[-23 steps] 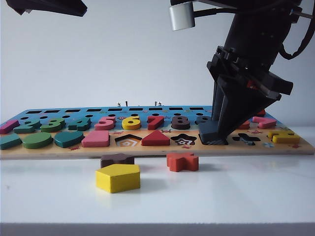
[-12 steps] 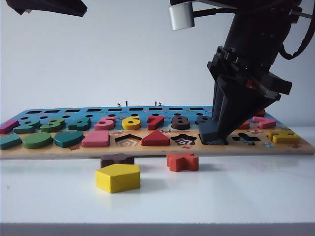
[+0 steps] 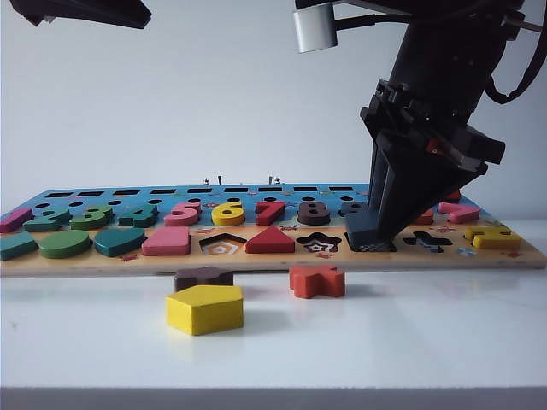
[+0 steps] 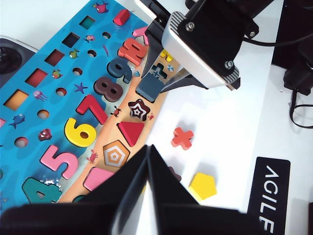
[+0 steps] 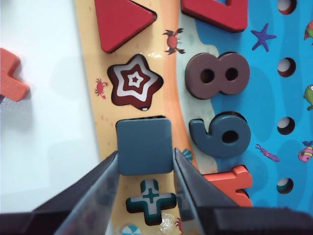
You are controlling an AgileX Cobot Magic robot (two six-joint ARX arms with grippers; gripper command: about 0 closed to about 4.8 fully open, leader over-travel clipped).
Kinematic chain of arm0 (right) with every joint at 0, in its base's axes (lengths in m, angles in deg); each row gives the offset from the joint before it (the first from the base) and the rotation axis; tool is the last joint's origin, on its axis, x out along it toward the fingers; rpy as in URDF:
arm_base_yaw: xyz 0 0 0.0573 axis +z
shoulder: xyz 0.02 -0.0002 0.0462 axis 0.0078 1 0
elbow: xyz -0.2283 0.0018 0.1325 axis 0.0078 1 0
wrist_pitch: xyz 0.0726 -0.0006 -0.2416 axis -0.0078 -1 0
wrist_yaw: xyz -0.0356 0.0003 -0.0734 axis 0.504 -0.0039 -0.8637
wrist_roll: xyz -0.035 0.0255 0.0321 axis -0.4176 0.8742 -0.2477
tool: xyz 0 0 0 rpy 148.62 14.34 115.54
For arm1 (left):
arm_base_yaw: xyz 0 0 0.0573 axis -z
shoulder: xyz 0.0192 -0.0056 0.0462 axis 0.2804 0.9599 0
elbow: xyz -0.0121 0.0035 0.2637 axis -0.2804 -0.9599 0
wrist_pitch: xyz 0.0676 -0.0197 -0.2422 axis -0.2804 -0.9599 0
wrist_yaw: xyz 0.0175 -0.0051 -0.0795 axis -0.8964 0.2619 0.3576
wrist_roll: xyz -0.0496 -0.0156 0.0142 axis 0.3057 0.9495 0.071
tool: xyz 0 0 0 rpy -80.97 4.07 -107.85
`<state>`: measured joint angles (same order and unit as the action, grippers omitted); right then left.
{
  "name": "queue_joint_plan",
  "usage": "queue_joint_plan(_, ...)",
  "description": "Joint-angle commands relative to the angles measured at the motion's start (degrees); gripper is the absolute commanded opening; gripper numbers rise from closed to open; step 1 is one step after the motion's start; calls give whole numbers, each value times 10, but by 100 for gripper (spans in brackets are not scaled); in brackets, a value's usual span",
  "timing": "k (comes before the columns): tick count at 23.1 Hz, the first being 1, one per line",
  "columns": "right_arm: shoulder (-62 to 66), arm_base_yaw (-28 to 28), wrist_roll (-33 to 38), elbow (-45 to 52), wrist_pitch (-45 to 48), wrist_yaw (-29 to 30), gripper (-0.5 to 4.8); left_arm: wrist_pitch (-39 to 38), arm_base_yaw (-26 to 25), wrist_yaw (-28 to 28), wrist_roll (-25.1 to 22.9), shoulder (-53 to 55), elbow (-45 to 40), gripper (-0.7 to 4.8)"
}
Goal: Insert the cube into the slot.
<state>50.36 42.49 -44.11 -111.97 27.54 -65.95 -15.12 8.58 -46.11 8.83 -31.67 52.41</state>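
Observation:
The dark navy cube (image 5: 145,145) sits between the fingers of my right gripper (image 5: 145,152), which press on its two sides. It rests tilted over the slot (image 3: 373,247), where a strip of checkerboard floor shows under its front edge. From outside, the cube (image 3: 361,226) is low on the wooden puzzle board (image 3: 273,260), with the right gripper (image 3: 380,224) coming down on it from the upper right. My left gripper (image 4: 148,147) is shut with nothing in it and hangs high above the table; it shows at the upper left (image 3: 85,10).
On the white table in front of the board lie a yellow pentagon block (image 3: 205,308), a small brown block (image 3: 203,277) and a red cross block (image 3: 317,280). The star recess (image 3: 319,243) and pentagon recess (image 3: 222,245) stand open left of the slot.

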Motion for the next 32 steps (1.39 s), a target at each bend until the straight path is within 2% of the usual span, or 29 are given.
queue_joint_plan(1, -1, 0, 5, -3, 3, 2, 180, 3, -1, -6, -3, -2, 2, 17)
queue_joint_plan(5, -1, 0, 11, -3, 3, 2, 190, 3, -1, -6, -3, -2, 2, 17)
queue_joint_plan(6, -1, 0, 20, -3, 3, 2, 243, 3, 0, -6, -3, -2, 2, 17)
queue_joint_plan(8, -1, 0, 25, -3, 3, 2, 276, 3, 0, -6, -3, -2, 2, 17)
queue_joint_plan(16, -1, 0, 25, -3, 4, 2, 279, 3, 0, -6, -2, -2, 2, 17)
queue_joint_plan(20, -13, 0, 49, -3, 4, 3, 279, 3, 0, -6, -2, -2, 2, 17)
queue_joint_plan(26, -87, 0, 153, -6, 6, -1, 278, 4, 0, -5, -2, -2, 2, 17)
queue_joint_plan(30, -138, 0, 246, -3, 23, 3, 277, 6, 0, -5, -3, -2, 2, 17)
queue_joint_plan(32, -177, 0, 310, 7, 61, 4, 267, 6, 0, -6, -2, -2, 2, 17)
